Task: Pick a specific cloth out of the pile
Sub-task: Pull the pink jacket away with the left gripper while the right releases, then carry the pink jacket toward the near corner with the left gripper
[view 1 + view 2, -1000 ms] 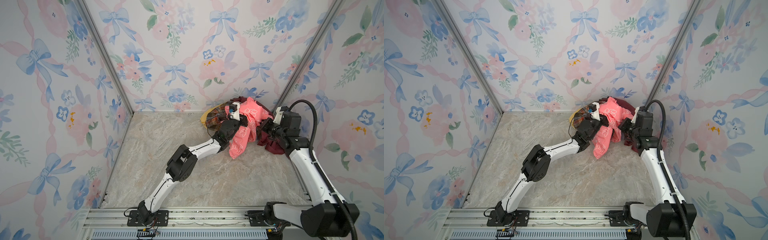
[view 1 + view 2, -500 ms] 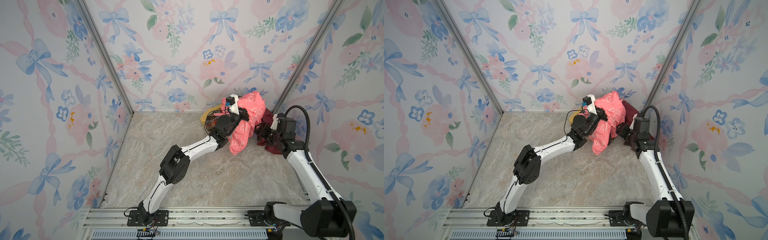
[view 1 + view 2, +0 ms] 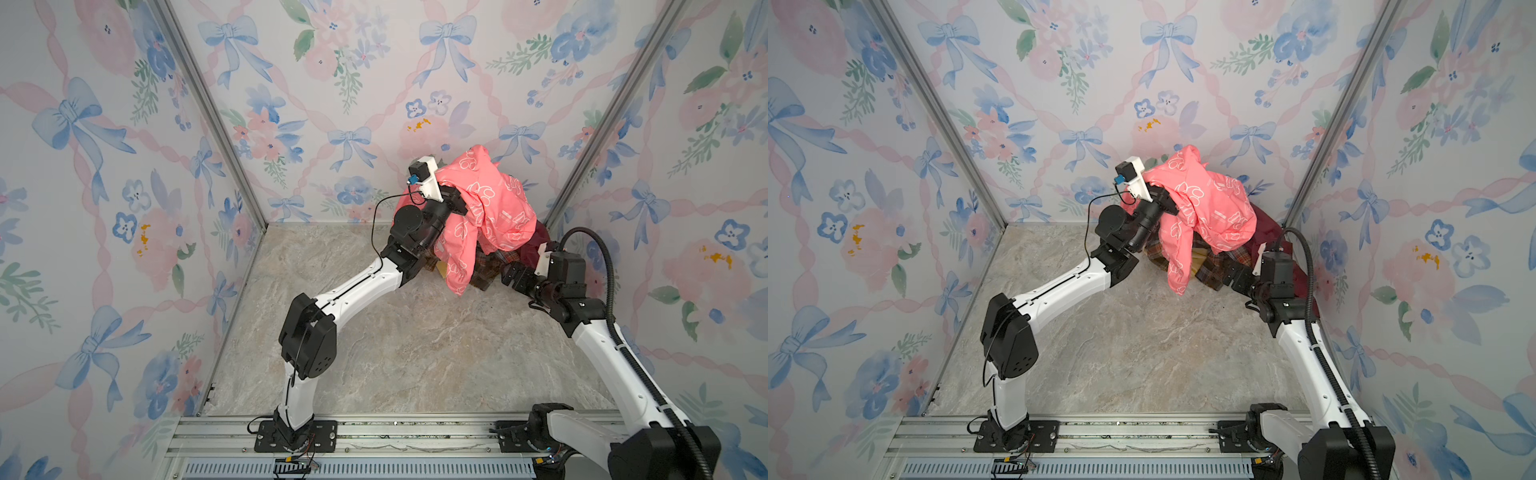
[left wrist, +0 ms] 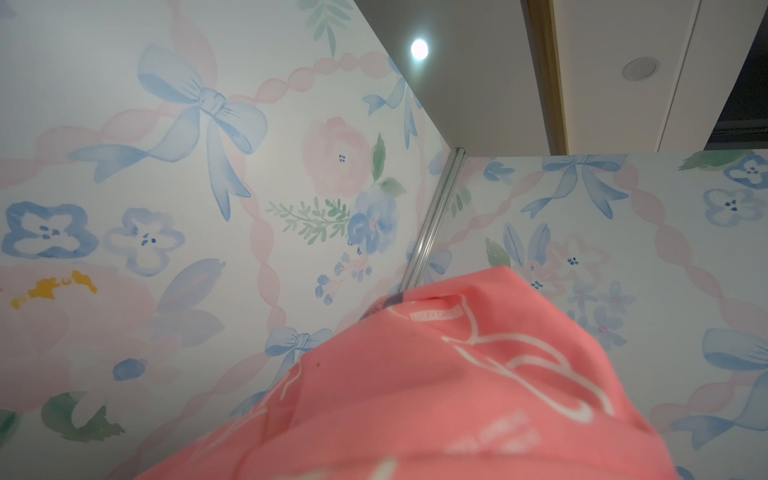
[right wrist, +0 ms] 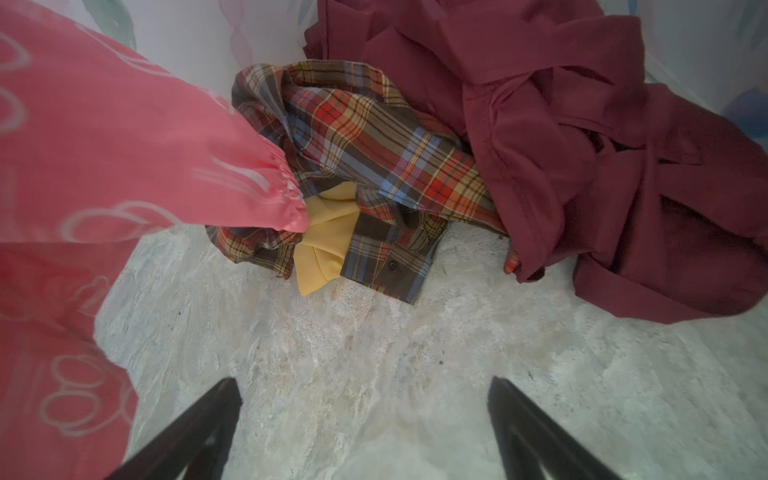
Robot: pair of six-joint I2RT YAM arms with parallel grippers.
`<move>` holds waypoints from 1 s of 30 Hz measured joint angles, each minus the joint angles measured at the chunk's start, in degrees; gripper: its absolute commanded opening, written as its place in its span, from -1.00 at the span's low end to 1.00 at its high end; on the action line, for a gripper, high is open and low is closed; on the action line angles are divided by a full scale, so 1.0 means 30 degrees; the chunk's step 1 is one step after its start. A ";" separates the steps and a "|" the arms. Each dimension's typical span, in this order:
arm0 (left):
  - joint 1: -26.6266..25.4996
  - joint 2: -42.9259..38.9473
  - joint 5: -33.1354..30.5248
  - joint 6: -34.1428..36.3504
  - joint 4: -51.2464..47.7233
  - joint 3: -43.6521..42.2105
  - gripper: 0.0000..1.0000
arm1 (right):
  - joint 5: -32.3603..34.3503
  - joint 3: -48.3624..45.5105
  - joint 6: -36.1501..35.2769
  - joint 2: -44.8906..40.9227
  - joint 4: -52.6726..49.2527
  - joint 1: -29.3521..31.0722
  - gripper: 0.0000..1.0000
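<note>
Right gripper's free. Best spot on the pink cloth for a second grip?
Take the hanging sleeve of the pink cloth, near its lower end. It dangles free in front of the pile, so the open right gripper can probably pinch it from the right arm's side, across the narrow fold.

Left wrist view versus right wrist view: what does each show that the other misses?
Only the left wrist view: the ceiling light and the corner post. Only the right wrist view: the pile with its plaid shirt, maroon garment and yellow garment, the marble tabletop, and the open right gripper. Both: the coral-pink cloth and the floral wall.
</note>
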 measured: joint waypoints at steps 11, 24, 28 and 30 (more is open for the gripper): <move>0.5894 -0.6477 0.0189 0.0226 -0.2200 -0.6062 -1.00 | 0.0714 -0.0525 -0.0831 -0.0146 0.2463 0.5493 0.98; 1.2174 -0.9770 -0.0284 -0.0102 -0.5399 -1.1817 -1.00 | 0.1231 -0.0525 -0.2171 0.1523 0.3934 0.9916 0.94; 1.2896 -0.9763 -0.0466 -0.0153 -0.6499 -1.2451 -1.00 | 0.1326 -0.0466 -0.2586 0.2098 0.4175 1.1074 0.94; 1.3223 -0.9734 -0.0641 -0.0270 -0.6856 -1.2597 -1.00 | 0.1399 -0.0430 -0.2725 0.2339 0.4248 1.1511 0.94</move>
